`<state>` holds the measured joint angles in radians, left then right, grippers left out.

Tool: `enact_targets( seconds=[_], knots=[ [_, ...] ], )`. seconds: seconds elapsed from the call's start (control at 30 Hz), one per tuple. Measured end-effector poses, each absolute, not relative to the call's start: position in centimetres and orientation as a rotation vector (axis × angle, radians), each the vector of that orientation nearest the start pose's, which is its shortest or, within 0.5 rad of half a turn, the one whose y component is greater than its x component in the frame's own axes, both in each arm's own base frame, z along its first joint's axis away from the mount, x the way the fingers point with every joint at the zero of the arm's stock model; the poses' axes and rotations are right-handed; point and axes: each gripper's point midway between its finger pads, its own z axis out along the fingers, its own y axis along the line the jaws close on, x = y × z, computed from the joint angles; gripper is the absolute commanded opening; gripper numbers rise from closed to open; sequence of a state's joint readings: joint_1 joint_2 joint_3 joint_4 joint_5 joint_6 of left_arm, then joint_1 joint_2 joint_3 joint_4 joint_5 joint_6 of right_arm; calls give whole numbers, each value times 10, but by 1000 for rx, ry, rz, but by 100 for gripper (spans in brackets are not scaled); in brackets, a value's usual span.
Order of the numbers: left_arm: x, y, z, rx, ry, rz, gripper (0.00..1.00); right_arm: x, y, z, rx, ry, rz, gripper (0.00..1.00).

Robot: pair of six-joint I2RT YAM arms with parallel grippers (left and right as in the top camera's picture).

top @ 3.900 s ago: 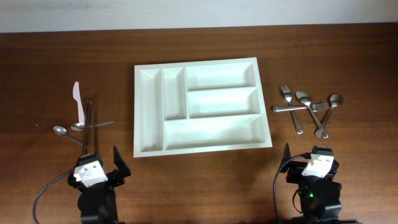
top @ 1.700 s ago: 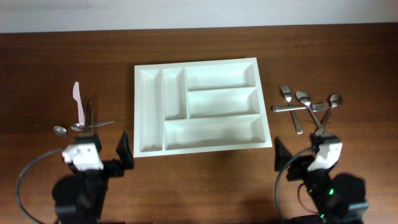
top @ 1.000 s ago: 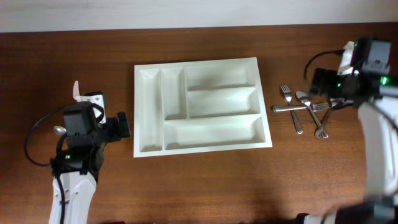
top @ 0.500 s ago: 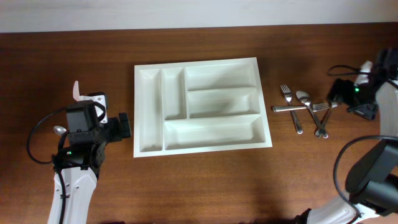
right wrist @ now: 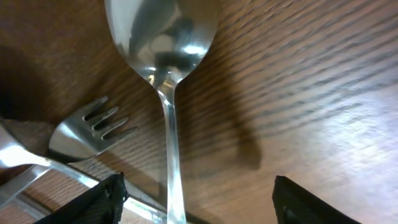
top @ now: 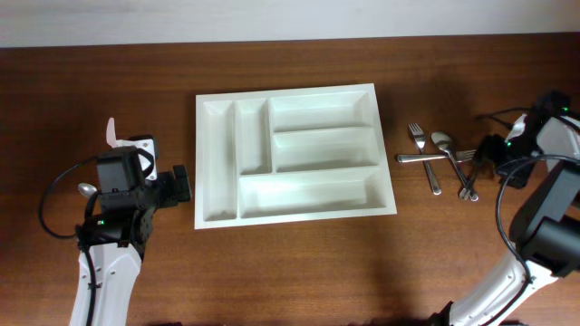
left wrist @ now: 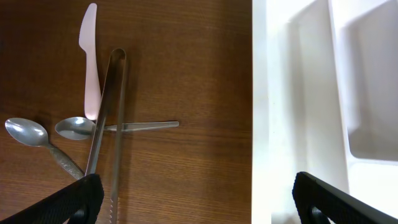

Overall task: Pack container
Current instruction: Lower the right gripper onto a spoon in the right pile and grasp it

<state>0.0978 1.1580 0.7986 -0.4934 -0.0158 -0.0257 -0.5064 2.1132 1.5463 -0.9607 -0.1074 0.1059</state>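
dark wood table by a pale wall bears the container; left hand and right hand gape wide.

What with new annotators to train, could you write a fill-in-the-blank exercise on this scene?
1. The white container has ____ compartments, all empty.
2. The pale plastic knife lies on the ____ arm's side of the container.
3. In the right wrist view, a spoon lies beside the tines of a ____.
4. The left fingers and the right fingers are both spread ____, holding nothing.
Missing words: five; left; fork; open.
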Motion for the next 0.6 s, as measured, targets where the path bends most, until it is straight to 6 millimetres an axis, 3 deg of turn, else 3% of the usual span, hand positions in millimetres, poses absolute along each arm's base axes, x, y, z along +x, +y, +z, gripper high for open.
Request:
enact_targets(
  seconds=[0.1, 0.33, 0.6],
  knots=[
    [324, 35, 140, -157, 2419, 52, 99, 363, -180, 10, 923, 2942, 148, 70],
    [324, 35, 140, -157, 2419, 52, 99, 369, -185, 6, 917, 2924, 117, 44],
    [324, 35, 140, -157, 2419, 52, 99, 369, -187, 6, 917, 2920, 105, 41]
  ],
)
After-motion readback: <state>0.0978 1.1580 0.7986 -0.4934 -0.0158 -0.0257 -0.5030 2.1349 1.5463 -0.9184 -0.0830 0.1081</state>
